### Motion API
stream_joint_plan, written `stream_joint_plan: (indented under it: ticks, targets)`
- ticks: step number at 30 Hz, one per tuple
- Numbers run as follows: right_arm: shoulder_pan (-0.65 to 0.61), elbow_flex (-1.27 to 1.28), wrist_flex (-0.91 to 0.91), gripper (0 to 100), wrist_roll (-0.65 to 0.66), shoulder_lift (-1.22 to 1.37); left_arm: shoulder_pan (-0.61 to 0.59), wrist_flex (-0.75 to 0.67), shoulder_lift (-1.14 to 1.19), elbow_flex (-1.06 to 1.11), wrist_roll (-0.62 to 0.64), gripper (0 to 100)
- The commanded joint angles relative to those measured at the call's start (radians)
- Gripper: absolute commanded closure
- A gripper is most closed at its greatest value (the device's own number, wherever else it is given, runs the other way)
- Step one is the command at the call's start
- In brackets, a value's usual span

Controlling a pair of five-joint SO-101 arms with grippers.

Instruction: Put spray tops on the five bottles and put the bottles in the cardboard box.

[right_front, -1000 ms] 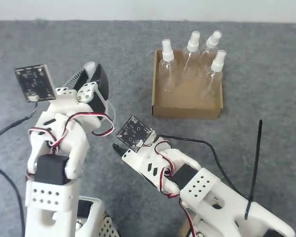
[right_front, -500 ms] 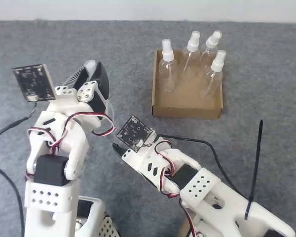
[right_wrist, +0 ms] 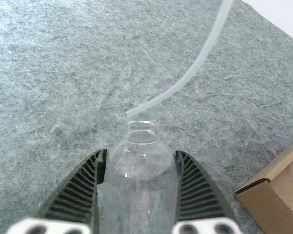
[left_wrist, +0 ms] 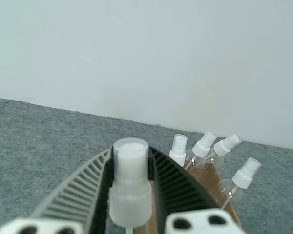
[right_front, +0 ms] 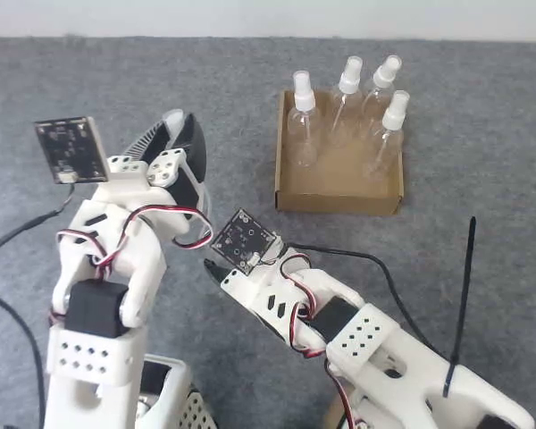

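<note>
My left gripper [right_front: 173, 127] is shut on a white spray top [left_wrist: 131, 181], held upright above the grey carpet. The top's thin clear tube [right_wrist: 198, 61] hangs down, and its end sits just above the open neck of a clear bottle [right_wrist: 139, 163]. That bottle is clamped between the jaws of my right gripper [right_wrist: 139, 157], which is shut on it just below and in front of the left gripper. The cardboard box [right_front: 338, 202] stands to the right at the back. Several capped bottles [right_front: 302, 116] stand inside it.
Grey carpet covers the table, with a pale wall behind it. A black cable [right_front: 464, 295] rises at the right beside the right arm's base. The box corner [right_wrist: 278, 187] lies close to the held bottle. Open carpet lies between the arms and the box.
The left arm has shifted slightly to the right with the spray top. The right arm and its bottle have stayed still.
</note>
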Motion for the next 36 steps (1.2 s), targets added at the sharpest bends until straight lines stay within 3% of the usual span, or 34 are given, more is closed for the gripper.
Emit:
stream_joint_plan:
  ticks: [1, 17, 28, 36]
  targets:
    - [0.002, -0.012, -0.021, 99.2, -0.012, -0.042, 0.005, -0.020, 0.009, -0.050, -0.003, 99]
    - [0.001, 0.014, -0.024, 99.2, -0.006, -0.048, 0.005, -0.046, 0.011, -0.076, -0.006, 99]
    - [0.018, 0.061, -0.025, 99.2, -0.012, -0.282, 0.002, 0.008, 0.002, 0.044, -0.008, 99]
    - [0.050, 0.071, -0.021, 99.2, -0.014, -0.272, -0.009, 0.025, 0.003, -0.007, -0.025, 99]
